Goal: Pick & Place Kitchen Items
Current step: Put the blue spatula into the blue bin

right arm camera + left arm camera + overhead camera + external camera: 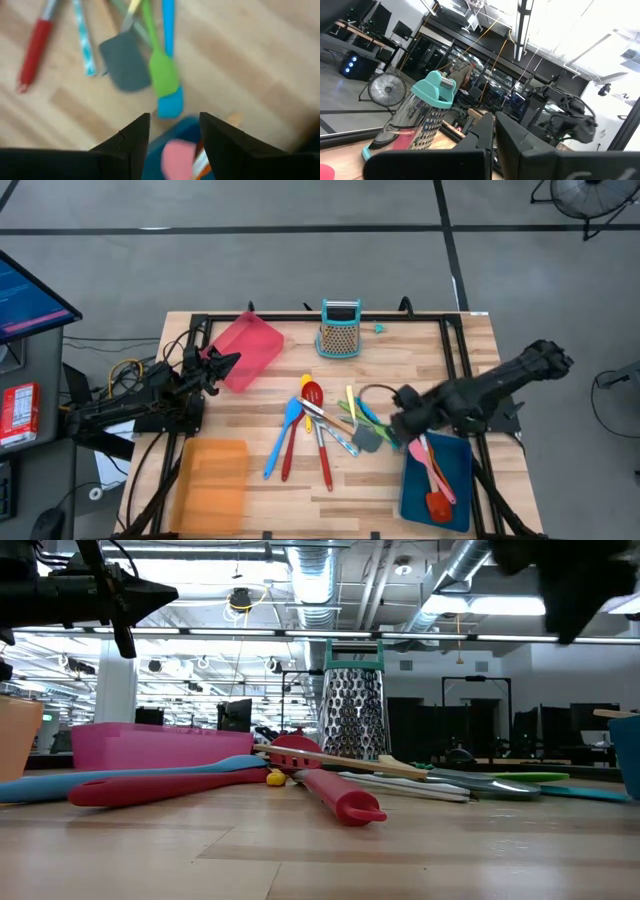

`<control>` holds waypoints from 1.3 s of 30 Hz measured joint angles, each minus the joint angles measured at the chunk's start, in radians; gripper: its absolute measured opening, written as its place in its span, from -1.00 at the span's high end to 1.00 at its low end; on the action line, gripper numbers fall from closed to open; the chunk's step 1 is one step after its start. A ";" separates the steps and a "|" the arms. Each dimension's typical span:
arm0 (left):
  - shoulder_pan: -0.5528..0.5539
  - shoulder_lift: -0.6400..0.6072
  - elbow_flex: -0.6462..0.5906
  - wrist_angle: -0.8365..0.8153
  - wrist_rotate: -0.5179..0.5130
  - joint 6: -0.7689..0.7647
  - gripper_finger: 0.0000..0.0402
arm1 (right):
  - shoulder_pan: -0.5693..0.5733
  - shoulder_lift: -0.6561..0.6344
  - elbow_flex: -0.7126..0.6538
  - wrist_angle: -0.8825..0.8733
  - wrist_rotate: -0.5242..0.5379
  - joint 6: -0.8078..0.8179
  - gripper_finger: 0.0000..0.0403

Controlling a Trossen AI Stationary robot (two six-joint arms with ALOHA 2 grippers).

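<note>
Right wrist view is showing the right gripper hanging empty, fingers apart, over the blue tray's twelve o'clock edge; utensils are lying mid-table. It should be descending squarely astride one handle. Left gripper, pinched closed, is idling at nine o'clock.

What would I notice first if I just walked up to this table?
Probably the bright heap of utensils in the middle of the table: red, blue and yellow spoons mixed with green and grey spatulas. Behind it stands a teal grater with silver mesh. The right hand hangs open over the blue tray's far edge, where pink and orange spatulas already lie.
</note>
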 joint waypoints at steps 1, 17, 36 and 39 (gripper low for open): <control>0.000 0.000 0.000 0.000 0.000 0.000 0.99 | -0.034 0.019 -0.001 0.001 0.000 -0.048 0.14; 0.000 0.000 0.000 0.000 0.000 0.000 0.99 | -0.314 0.404 0.000 0.291 -0.114 -0.532 -0.27; 0.000 0.000 0.000 0.000 0.000 0.000 0.99 | -0.380 0.432 -0.002 0.354 -0.105 -0.633 -0.27; 0.000 0.000 0.000 0.000 0.000 0.000 0.99 | -0.378 0.421 -0.002 0.357 -0.100 -0.638 -0.27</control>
